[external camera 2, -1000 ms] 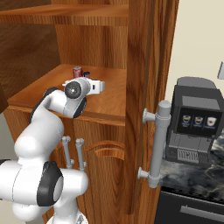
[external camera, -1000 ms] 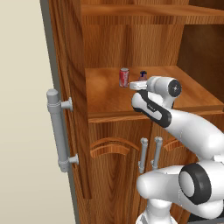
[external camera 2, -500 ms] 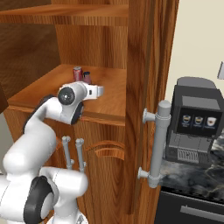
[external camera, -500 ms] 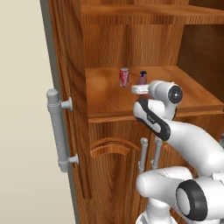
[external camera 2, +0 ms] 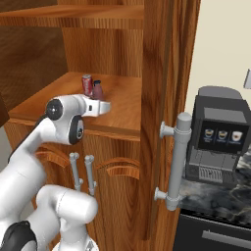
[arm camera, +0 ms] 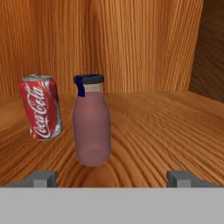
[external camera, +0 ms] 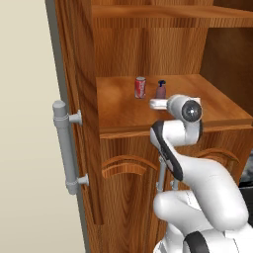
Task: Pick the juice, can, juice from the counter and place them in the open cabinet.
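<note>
My pincer [arm camera: 112,177] was wide open and held nothing. The juice bottle [arm camera: 91,121] stood on the cabinet shelf [arm camera: 166,127], just beside the red can [arm camera: 40,106]. I thought I should pull straight back, so I bumped neither.

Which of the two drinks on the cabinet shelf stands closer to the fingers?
The maroon juice bottle with the dark blue cap; the red can stands beside it, farther back.
</note>
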{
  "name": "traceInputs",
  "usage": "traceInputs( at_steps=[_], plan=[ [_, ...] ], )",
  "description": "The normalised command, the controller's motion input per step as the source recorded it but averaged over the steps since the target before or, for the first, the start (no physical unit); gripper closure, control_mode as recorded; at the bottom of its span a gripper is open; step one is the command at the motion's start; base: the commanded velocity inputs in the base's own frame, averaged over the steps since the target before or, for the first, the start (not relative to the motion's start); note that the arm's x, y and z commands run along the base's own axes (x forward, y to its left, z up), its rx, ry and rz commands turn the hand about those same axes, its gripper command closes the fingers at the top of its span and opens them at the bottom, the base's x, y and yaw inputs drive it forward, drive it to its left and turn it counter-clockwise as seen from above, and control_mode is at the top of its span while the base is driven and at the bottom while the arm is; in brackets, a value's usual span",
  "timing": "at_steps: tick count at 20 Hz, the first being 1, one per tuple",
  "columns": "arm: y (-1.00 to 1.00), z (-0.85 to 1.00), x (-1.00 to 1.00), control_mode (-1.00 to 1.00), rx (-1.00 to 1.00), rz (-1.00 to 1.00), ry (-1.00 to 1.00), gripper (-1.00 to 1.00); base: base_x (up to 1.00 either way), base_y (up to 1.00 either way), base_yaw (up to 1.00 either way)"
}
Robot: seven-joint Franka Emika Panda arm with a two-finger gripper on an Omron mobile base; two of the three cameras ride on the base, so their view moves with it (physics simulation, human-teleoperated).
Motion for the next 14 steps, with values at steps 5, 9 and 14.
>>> traceInputs(
  at_steps=[5, 9, 14],
  plan=[
    [0.0, 0.26, -0.51, -1.0, 0.01, -0.01, 0.09, -1.0, 0.0, 0.0, 0.0],
    [-0.02, 0.15, -0.65, -1.0, 0.04, 0.0, 0.01, -1.0, 0.0, 0.0, 0.0],
    [-0.06, 0.09, -0.71, -1.0, 0.05, 0.0, 0.0, -1.0, 0.0, 0.0, 0.0]
  ],
)
